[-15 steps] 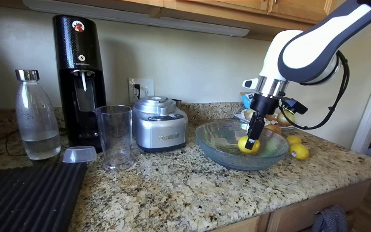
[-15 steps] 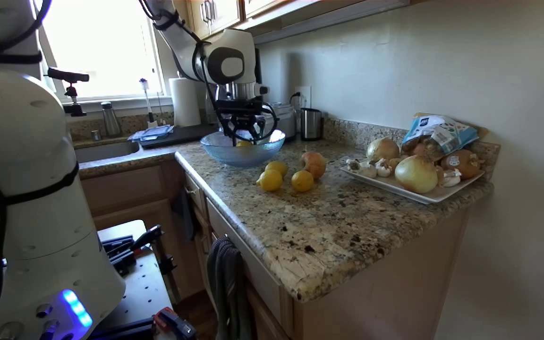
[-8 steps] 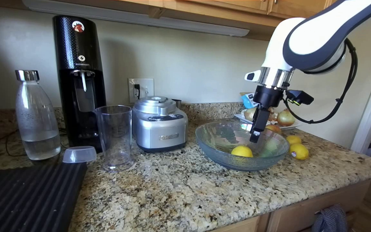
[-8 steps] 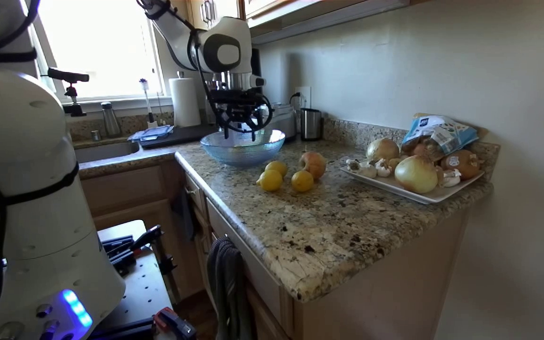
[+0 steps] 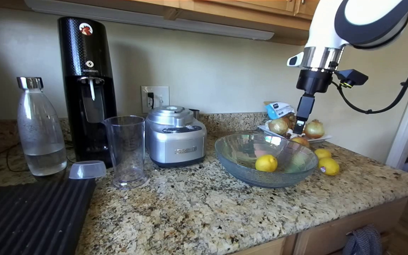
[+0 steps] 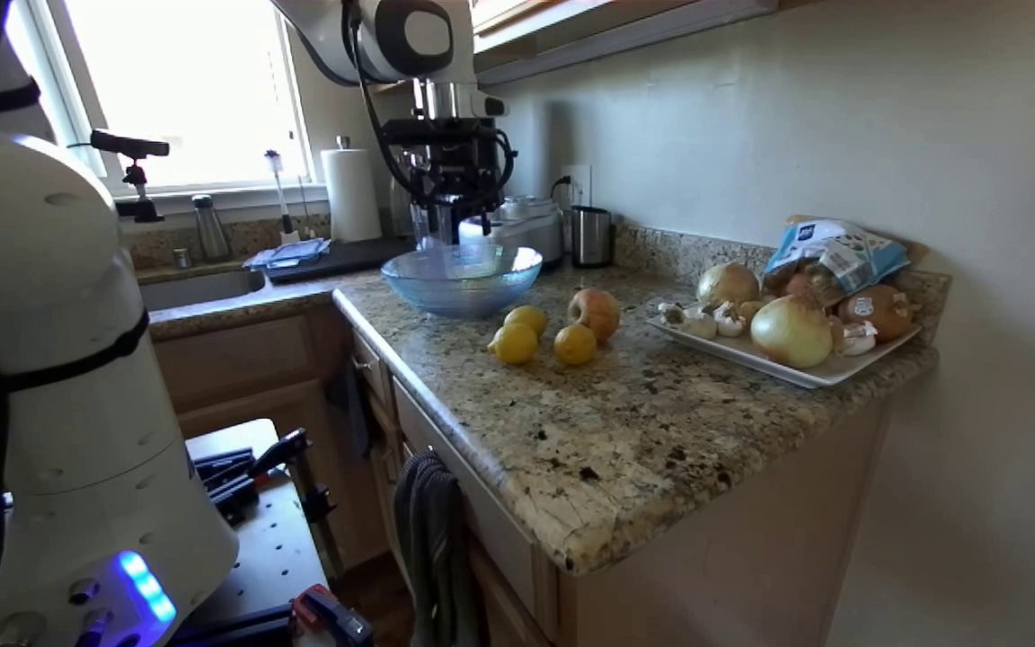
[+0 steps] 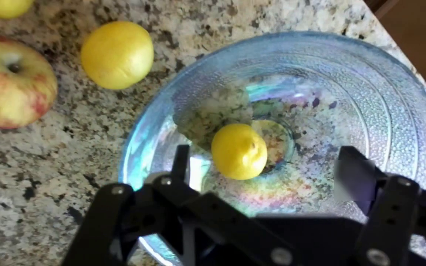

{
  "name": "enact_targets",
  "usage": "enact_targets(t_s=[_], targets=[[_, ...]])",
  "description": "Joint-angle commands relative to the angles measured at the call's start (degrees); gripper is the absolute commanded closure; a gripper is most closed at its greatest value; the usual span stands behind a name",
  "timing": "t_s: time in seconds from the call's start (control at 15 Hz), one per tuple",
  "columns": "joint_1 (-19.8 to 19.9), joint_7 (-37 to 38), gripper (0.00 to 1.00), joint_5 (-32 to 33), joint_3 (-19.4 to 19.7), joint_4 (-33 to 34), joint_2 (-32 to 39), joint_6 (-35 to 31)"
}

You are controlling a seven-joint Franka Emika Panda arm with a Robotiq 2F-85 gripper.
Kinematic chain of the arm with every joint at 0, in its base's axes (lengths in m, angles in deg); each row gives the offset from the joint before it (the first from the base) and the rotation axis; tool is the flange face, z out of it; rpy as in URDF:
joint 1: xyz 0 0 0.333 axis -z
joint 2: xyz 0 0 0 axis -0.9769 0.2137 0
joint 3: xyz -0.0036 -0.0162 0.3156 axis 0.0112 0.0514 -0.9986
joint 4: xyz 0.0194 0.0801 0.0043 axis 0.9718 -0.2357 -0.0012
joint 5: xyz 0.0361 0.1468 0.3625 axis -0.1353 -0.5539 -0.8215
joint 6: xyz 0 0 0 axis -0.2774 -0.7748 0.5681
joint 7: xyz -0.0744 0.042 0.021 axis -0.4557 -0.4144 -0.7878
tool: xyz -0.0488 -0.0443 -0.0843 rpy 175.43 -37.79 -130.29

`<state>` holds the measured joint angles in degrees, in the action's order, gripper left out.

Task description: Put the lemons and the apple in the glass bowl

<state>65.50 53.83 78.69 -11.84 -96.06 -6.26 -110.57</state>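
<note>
Silver food processor (image 5: 176, 136): nameplate (image 5: 185, 151), 5 o'clock, blurred, looks like "Cuisinart". Black drinks machine (image 5: 83, 95): round sticker (image 5: 86, 29), red figure, 12 o'clock; lightning-bolt badge (image 5: 90, 63) at sticker's 6 o'clock; wordmark (image 5: 90, 71) at badge's 6 o'clock, unreadable. Lemon (image 5: 330, 165): label (image 5: 323, 170), 8 o'clock. Brown onion (image 6: 884, 316): white sticker (image 6: 862, 307), 10 o'clock. Blue bag (image 6: 841, 247): logo (image 6: 808, 232), 10 o'clock. Last three illegible.

Towards two o'clock in an exterior view, the arm (image 5: 370, 12) is rounded and white, edged in dark grey, with a silver collar (image 5: 321, 57) and a looping black cable (image 5: 406, 85). At nine o'clock in an exterior view, a black strap (image 6: 77, 361) crosses the off-white base (image 6: 91, 440), whose blue light strip (image 6: 147, 586) glows at eight o'clock. In the wrist view, silver screws (image 7: 281, 255) stud the black gripper (image 7: 266, 158) from four to eight o'clock.
</note>
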Motion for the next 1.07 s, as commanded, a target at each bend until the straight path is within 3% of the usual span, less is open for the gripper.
enact_targets(t_s=[0.0, 0.6, 1.0], targets=[[2.2, 4.0, 0.00, 3.9, 1.9, -3.4, -5.2, 2.0], [8.9, 10.3, 0.00, 9.7, 7.1, -9.4, -4.1, 0.3], [10.3, 10.5, 0.00, 7.2, 9.4, -12.5, -1.2, -2.7]])
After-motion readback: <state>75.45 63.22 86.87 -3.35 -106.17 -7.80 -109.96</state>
